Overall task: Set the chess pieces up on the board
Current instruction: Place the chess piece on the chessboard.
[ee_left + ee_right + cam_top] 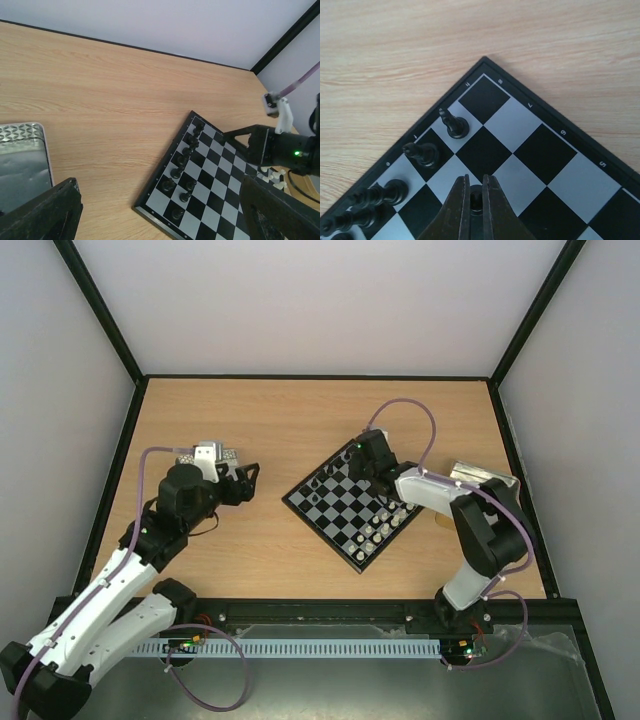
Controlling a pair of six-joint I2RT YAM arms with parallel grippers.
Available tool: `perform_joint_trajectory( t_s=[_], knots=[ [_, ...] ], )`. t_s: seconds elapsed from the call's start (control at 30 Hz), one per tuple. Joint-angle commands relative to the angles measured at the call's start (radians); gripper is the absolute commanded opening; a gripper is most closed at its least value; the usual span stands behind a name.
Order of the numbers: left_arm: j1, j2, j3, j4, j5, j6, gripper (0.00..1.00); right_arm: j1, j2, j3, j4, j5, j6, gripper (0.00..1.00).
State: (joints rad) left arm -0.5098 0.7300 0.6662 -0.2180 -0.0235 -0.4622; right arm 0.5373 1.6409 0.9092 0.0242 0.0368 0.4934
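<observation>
Black chess piece (pixel 476 199), pinched between the pressed-together fingers of the right gripper (pixel 476 186), low over the far corner region of the chessboard (pixel 555 150); whether its base touches a square cannot be told. Other black pieces (pixel 454 125) line the adjacent edge, and the corner square is bare. Left gripper (pixel 243 480), fingers spread and holding nothing, hangs over the metal tray (pixel 22 160) on the table (pixel 300 420), well apart from the board. Step judged: seating a black back-row piece. The next move calls for a centred, upright release clear of its neighbours.
</observation>
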Motion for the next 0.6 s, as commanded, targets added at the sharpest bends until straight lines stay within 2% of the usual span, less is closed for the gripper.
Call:
perform_joint_trajectory(
  t_s=[0.0,0.1,0.3,0.57],
  knots=[
    [0.006,-0.02,-0.001,0.001,-0.013,-0.013,0.88,0.009,0.057,0.029,0.048,0.008,-0.014,0.02],
    [0.005,-0.019,-0.002,0.01,-0.007,-0.012,0.88,0.013,0.087,0.036,0.056,0.04,-0.027,0.02],
    [0.005,-0.014,-0.004,0.014,0.004,-0.012,0.88,0.006,0.145,0.086,0.055,0.198,-0.017,0.02],
    [0.005,-0.01,-0.003,0.016,0.013,-0.01,0.89,-0.019,0.227,0.148,0.058,0.171,-0.023,0.02]
  ],
)
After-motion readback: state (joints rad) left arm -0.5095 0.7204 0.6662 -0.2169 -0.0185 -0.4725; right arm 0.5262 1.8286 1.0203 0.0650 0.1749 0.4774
